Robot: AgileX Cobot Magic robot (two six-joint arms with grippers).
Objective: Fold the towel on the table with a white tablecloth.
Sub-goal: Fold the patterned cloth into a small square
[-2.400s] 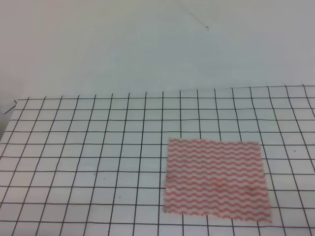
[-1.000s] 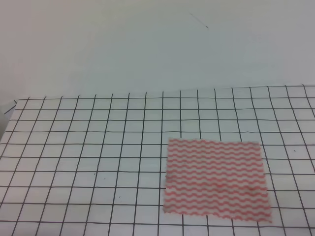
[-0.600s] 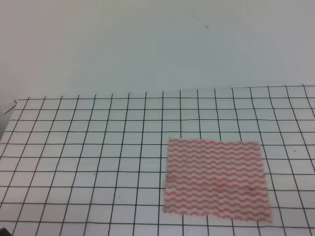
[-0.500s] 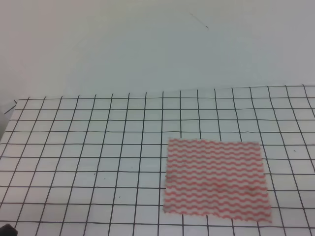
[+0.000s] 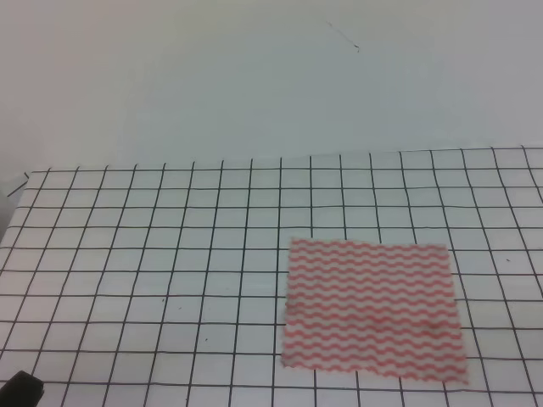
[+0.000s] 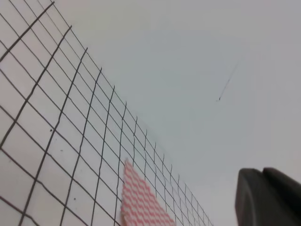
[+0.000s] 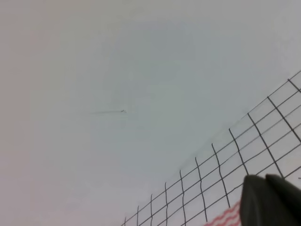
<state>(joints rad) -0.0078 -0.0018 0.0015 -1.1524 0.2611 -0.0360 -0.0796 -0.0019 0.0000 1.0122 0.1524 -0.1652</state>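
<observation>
The towel [image 5: 373, 309], pink-red wavy stripes on white, lies flat and unfolded on the white tablecloth [image 5: 170, 254] with its black grid, right of centre near the table's front edge. It also shows far off in the left wrist view [image 6: 141, 205] and as a sliver in the right wrist view [image 7: 225, 216]. A dark part of my left gripper [image 5: 20, 388] shows at the bottom left corner, far from the towel. Each wrist view shows only one dark gripper part, at the lower right in the left wrist view [image 6: 270, 197] and in the right wrist view [image 7: 273, 200]. How the jaws stand is hidden.
A plain pale wall [image 5: 271, 76] rises behind the table's far edge. The gridded cloth runs across the whole width of the exterior view. The table's left edge [image 5: 13, 199] shows at the far left.
A dark part of my left gripper has come up into the bottom left corner of the exterior view. The towel has not moved.
</observation>
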